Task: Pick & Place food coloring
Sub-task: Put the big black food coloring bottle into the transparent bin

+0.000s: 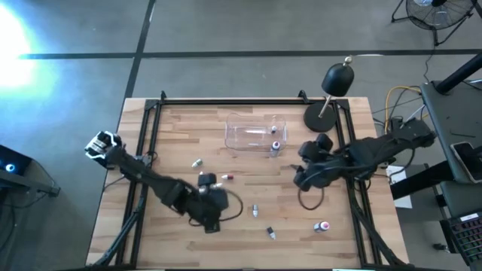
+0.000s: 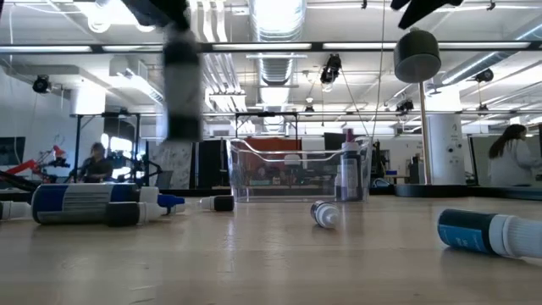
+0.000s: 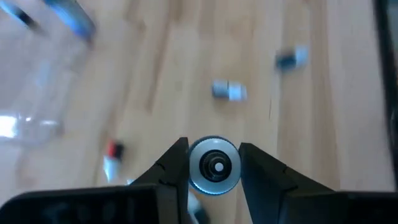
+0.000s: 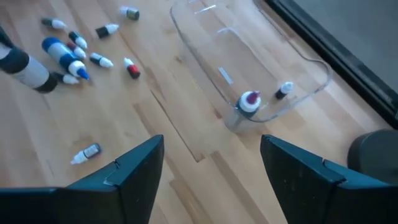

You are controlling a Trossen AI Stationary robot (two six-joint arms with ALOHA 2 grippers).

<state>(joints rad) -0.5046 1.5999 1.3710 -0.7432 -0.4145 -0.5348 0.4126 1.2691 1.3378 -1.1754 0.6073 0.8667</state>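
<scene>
Small food coloring bottles lie on their sides on the wooden table (image 1: pixel 173 128), among them one (image 1: pixel 196 162), a red-capped one (image 1: pixel 224 178), one (image 1: pixel 255 210) and one (image 1: pixel 322 225). My left gripper (image 1: pixel 205 181) (image 3: pixel 214 149) is over the near middle, shut on a whitish bottle (image 3: pixel 214 167). A clear tub (image 1: pixel 256 134) (image 4: pixel 249 56) sits toward the far side. A small white-capped bottle (image 4: pixel 284 90) lies inside it. An upright red-capped bottle (image 4: pixel 249 102) stands at its near right corner. My right gripper (image 1: pixel 300 179) (image 4: pixel 211 174) hovers open, right of the tub. My left gripper pinches the bottle between its two fingers (image 3: pixel 174 165), coming from above and pointing down. The wrist view looks along the bottle at its round end (image 3: pixel 214 167). In the low view the blurred bottle (image 2: pixel 182 93) hangs upright below the gripper, clear of the table.
A black lamp with a round base (image 1: pixel 322 114) stands at the far right corner. Black frame rails (image 1: pixel 147 135) run along the table's left and right sides. Larger blue-labelled bottles (image 2: pixel 80 203) (image 2: pixel 483 233) lie close to the low camera. A person (image 2: pixel 512 157) is in the room behind.
</scene>
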